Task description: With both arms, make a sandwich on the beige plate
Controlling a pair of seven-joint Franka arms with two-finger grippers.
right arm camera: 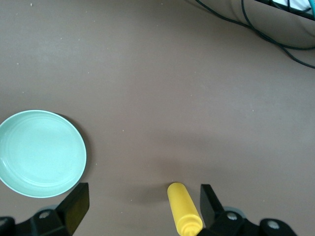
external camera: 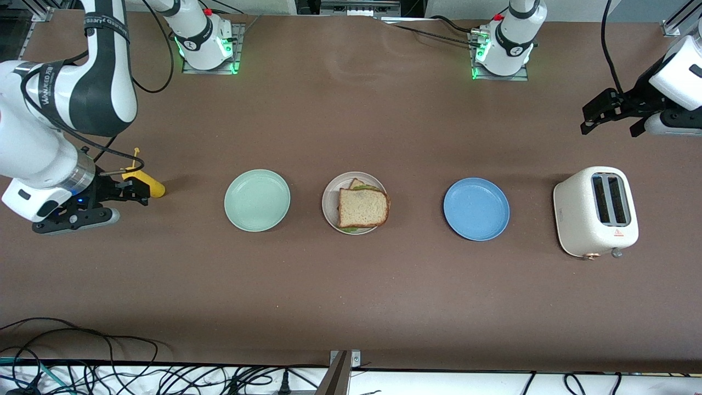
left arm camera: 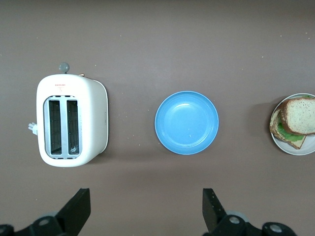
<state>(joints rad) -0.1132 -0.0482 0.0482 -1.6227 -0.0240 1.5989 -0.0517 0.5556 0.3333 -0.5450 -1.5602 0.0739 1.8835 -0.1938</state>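
Brown table (external camera: 351,296) with a row of items, from the right arm's end to the left arm's. Right gripper (external camera: 131,189), fingers spread wide and empty, hovers over a yellow plastic squeeze bottle (external camera: 147,183) standing upright. Next come a round mint-green plate (external camera: 257,200); the round beige plate (external camera: 330,211) carrying the sandwich (external camera: 363,207), two brown bread slices with green lettuce between; a round blue plate (external camera: 476,209); and a white two-slot toaster (external camera: 596,212). Left gripper (external camera: 609,118), fingers wide and empty, hangs above the table near the toaster

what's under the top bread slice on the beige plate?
Green lettuce shows under the top bread slice, with a second slice's edge peeking out, all on the beige plate. Anything else between is covered.
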